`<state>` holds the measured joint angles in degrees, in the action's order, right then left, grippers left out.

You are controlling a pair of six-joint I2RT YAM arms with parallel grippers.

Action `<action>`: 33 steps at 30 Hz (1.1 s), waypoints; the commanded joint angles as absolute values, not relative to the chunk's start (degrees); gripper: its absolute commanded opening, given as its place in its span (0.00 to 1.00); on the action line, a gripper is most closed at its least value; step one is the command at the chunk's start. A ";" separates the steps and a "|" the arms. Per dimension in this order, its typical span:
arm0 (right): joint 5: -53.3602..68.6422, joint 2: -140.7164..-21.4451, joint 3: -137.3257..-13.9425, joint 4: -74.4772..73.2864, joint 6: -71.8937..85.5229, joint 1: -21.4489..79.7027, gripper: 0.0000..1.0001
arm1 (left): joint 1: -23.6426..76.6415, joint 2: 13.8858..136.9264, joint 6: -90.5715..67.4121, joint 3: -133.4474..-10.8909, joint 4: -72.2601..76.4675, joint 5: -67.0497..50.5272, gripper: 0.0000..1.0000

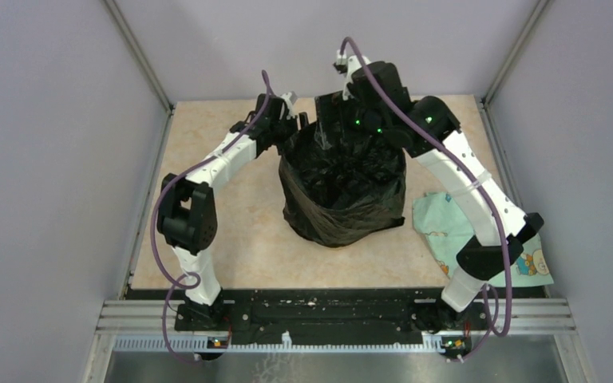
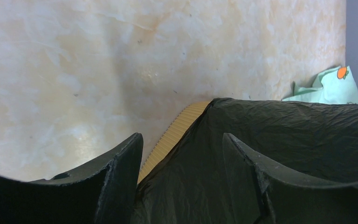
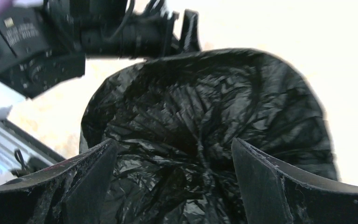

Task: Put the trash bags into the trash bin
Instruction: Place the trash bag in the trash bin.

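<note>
**A:** Closest to the lens on the left wrist are two black fingers (image 2: 121,177), standing apart. What sits between them?

**B:** The rim of the trash bin (image 2: 170,140), its slotted yellow band showing, with the trash bag (image 2: 279,140) folded over it. One finger is outside the wall, the other on the bag side. I judge the left gripper (image 2: 182,137) is set there to work the film down over the edge, and it isn't pinching anything.

**A:** And the right gripper (image 3: 173,142)?

**B:** Its fingers are wide apart too, with nothing between them. It hangs over the bag's mouth at the far rim. Its camera looks down into the crinkled lining, which the left wrist cannot see.

**A:** What does the overhead view add?

**B:** There the bag hides the bin wholly, draped down its near sides in the middle of the table (image 1: 231,231). Only the left wrist shows yellow. The overhead view also shows the pale green cloth (image 1: 439,227) lying just beside the bag, to the right.
</note>
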<state>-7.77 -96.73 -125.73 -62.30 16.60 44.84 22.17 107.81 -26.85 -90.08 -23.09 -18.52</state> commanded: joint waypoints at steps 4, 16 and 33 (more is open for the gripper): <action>-9.98 -91.53 -114.59 -65.94 16.17 47.19 0.92 | 26.38 107.83 -26.81 -88.46 -20.13 -21.77 0.70; -12.05 -90.02 -109.28 -70.49 16.20 47.20 0.90 | 19.20 103.79 -24.63 -93.57 -24.70 -15.65 0.75; -12.38 -90.38 -94.69 -62.25 15.65 47.16 0.91 | 18.47 81.12 -26.87 -67.38 -19.31 -17.68 0.76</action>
